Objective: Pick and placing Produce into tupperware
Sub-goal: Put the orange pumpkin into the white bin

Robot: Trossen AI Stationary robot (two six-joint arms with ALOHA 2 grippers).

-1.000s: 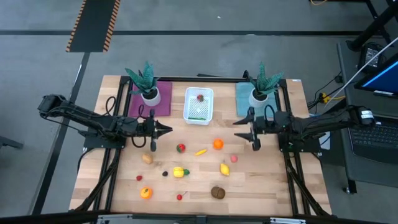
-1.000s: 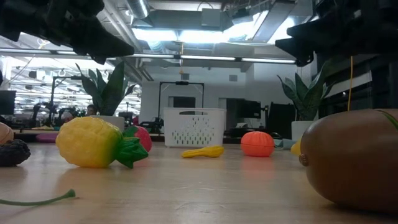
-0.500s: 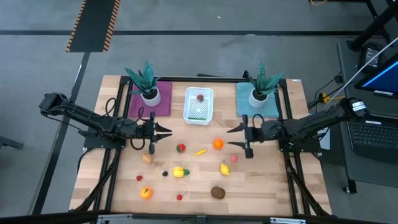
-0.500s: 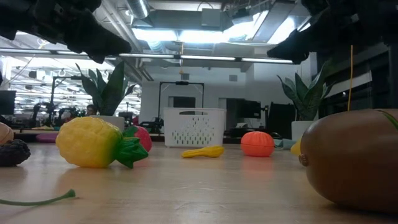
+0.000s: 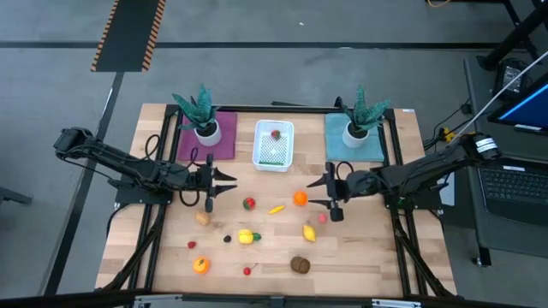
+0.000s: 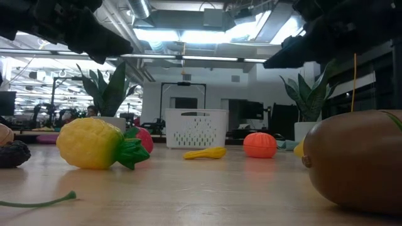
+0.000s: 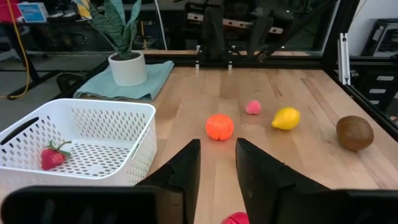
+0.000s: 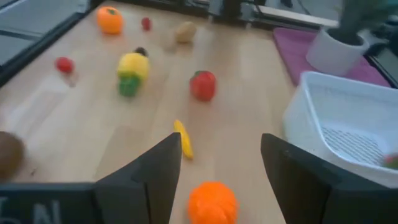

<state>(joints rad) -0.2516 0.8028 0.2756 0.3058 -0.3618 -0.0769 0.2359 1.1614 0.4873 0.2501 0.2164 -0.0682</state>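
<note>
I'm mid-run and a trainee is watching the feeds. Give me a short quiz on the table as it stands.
1. True or false: the white perforated rectangular plastic tub is empty.
2. Which item lies just ahead of the right pincer? A: the round orange toy fruit. B: a brown kiwi. C: a yellow lemon.
3. Fill in: the left pincer, fingers apart, holds ____.

Key:
1. False: a red toy strawberry lies in it.
2. A.
3. Nothing.
</note>
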